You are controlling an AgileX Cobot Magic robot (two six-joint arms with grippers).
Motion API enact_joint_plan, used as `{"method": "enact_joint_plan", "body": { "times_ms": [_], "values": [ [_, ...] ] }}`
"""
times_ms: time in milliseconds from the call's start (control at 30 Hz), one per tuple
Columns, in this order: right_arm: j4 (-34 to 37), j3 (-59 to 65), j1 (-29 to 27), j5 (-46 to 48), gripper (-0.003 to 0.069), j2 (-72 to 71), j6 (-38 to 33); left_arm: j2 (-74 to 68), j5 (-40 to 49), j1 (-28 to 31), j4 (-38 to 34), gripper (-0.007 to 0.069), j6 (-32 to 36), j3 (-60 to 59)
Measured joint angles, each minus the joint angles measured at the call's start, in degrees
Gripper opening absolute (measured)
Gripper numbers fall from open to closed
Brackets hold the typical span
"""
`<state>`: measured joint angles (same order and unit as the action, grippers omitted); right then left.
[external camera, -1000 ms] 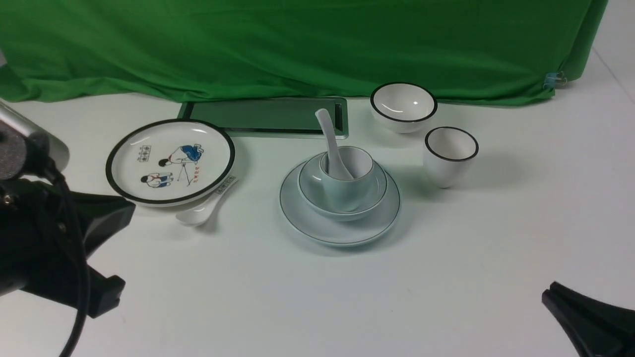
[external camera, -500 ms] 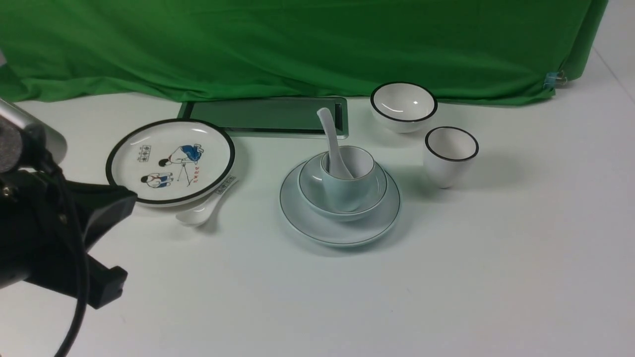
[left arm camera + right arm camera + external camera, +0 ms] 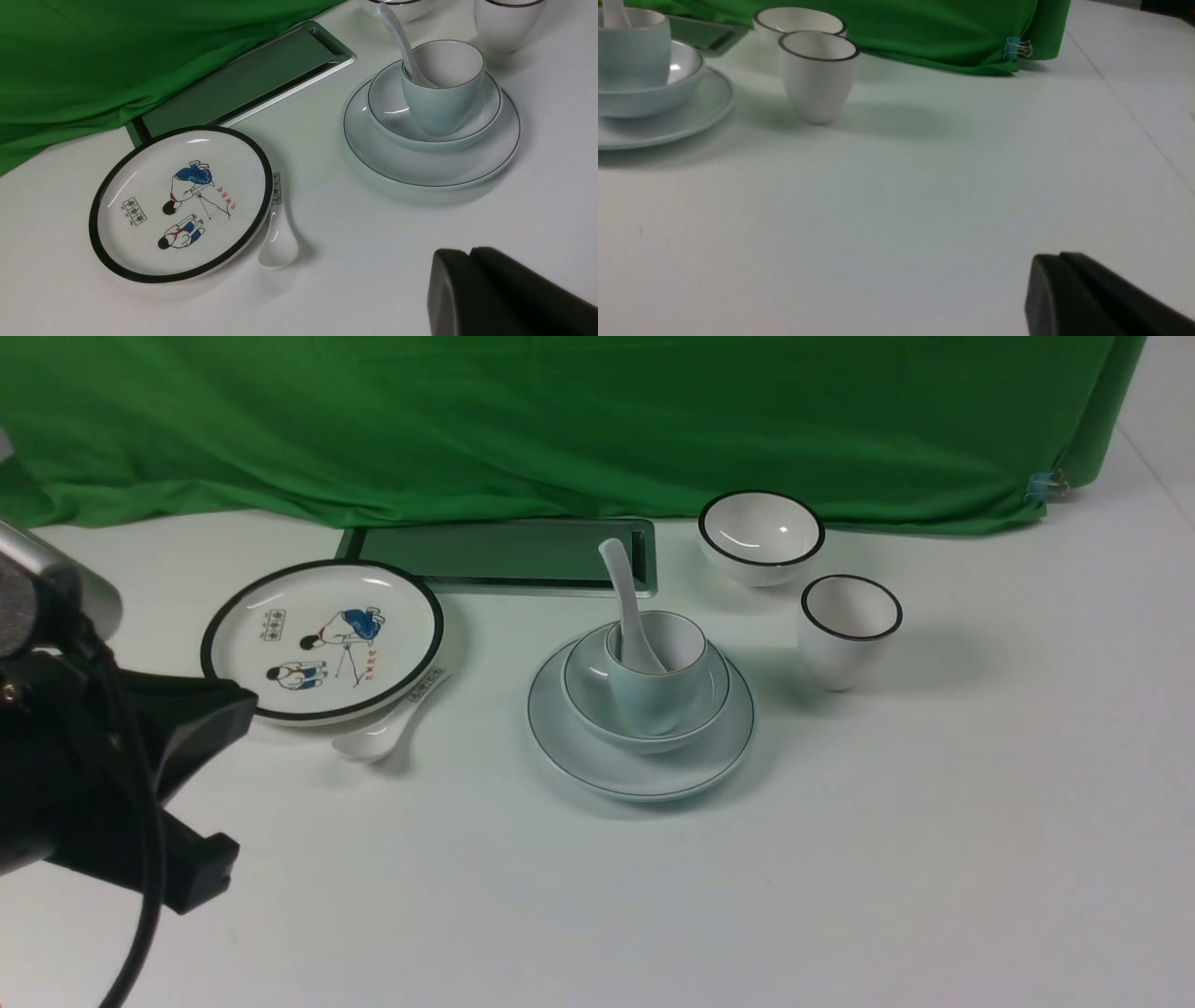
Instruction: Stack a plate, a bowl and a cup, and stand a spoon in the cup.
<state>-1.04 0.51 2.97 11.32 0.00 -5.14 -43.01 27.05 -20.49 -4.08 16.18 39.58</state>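
The pale plate (image 3: pixel 644 779) lies at the table's middle with the bowl (image 3: pixel 583 683) on it and the light-blue cup (image 3: pixel 653 700) upright in the bowl. The plain white spoon (image 3: pixel 621 586) stands in the cup, its handle leaning to the back and slightly left. My left gripper (image 3: pixel 245 705) hangs shut and empty at the near left, well short of the stack (image 3: pixel 439 107). My right gripper (image 3: pixel 1057 256) shows only in its wrist view, shut and empty over bare table, far to the right of the stack (image 3: pixel 633 51).
A black-rimmed cartoon plate (image 3: pixel 322 639) sits at the left with a labelled spoon (image 3: pixel 378 733) tucked under its near edge. A black-rimmed bowl (image 3: pixel 761 537) and cup (image 3: pixel 848 630) stand at the back right. Behind are a recessed panel (image 3: pixel 504 555) and green cloth (image 3: pixel 560 420).
The right gripper has drawn back out of the front view at the lower right. The left arm has shifted slightly. The stack has not moved.
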Motion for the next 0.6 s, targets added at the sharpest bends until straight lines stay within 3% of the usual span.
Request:
{"method": "enact_joint_plan", "body": {
  "times_ms": [600],
  "values": [
    [-0.3,0.0,0.0,1.1,0.0037,0.0,0.8,0.0,-0.4,0.0,0.0,-0.0032,0.2,0.0]
  ]
}}
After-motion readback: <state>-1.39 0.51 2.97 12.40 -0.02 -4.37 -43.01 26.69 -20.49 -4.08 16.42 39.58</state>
